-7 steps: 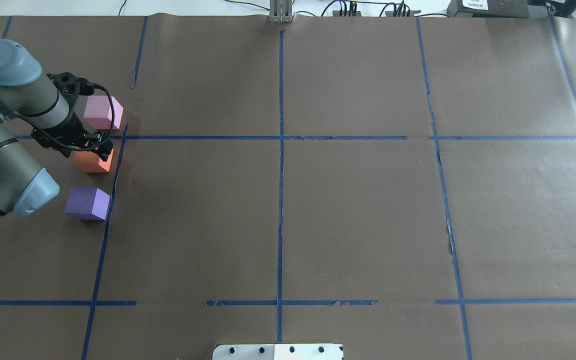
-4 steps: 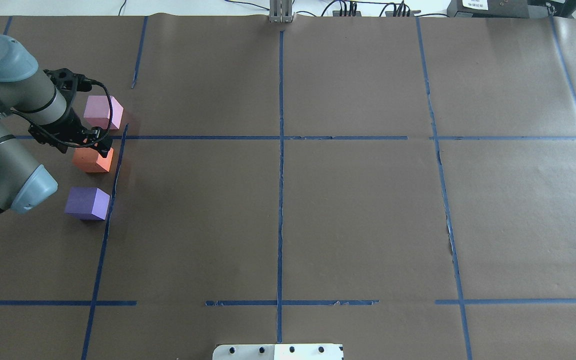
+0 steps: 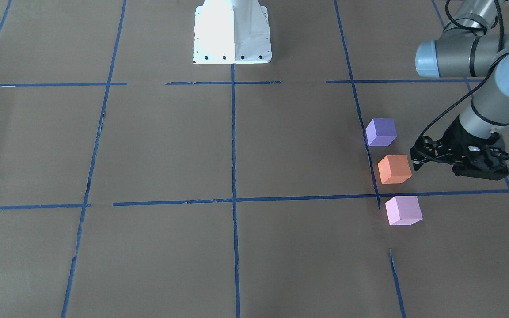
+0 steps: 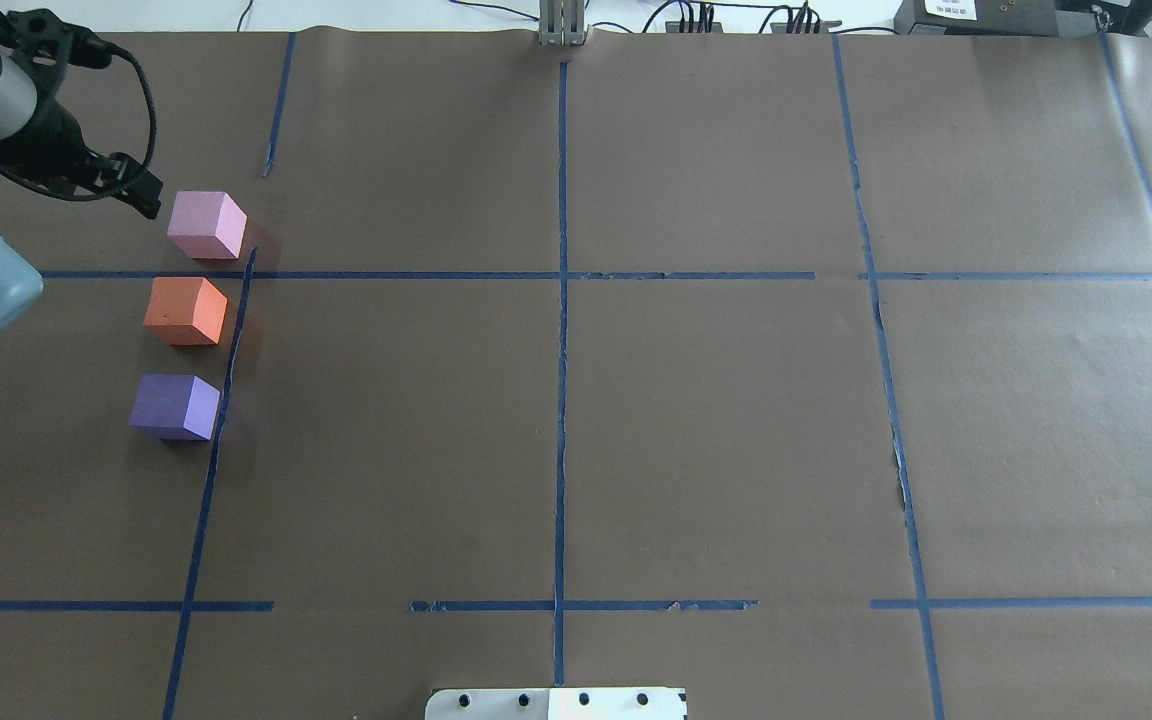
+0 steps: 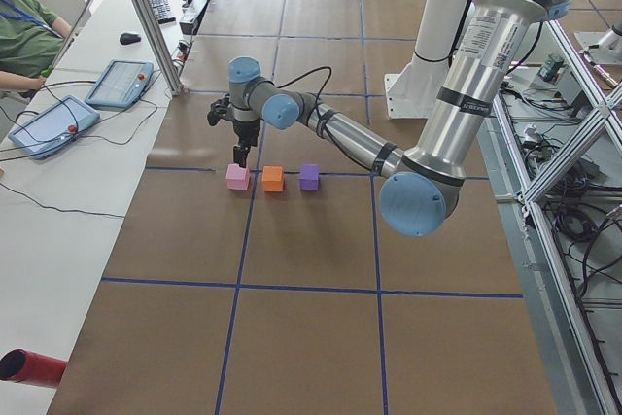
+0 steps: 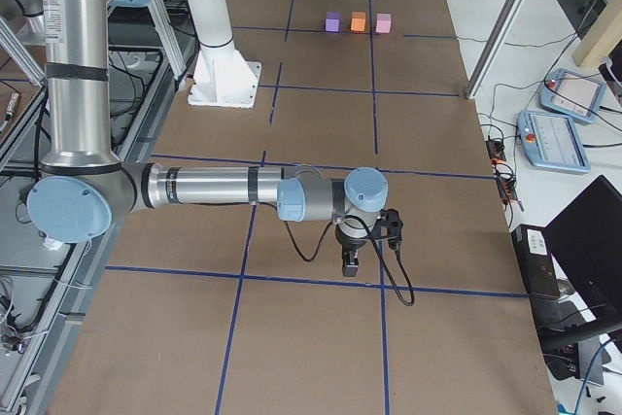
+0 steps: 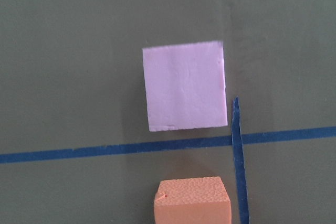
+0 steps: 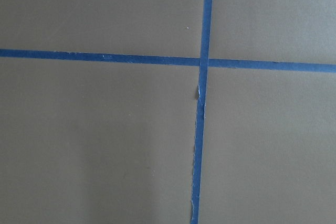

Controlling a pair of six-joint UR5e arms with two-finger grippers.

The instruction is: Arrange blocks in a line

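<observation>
Three cubes stand in a short row at the table's left: pale pink block (image 4: 206, 225), orange block (image 4: 186, 311), violet-purple block (image 4: 176, 407). They also show in the front view as pink (image 3: 404, 210), orange (image 3: 394, 168) and purple (image 3: 381, 131). My left gripper (image 4: 136, 187) is raised, empty and open, up and to the left of the pink block. The left wrist view looks down on the pink block (image 7: 185, 86) and the top of the orange block (image 7: 192, 200). My right gripper (image 6: 350, 261) hangs far off over bare paper; I cannot tell its state.
Brown paper with blue tape lines (image 4: 561, 300) covers the table. The robot's white base plate (image 4: 556, 703) sits at the near edge. Cables and a metal post (image 4: 562, 25) line the far edge.
My left gripper has lifted off the orange block and drawn back up and to the left. The orange block stays on the table between the other two.
</observation>
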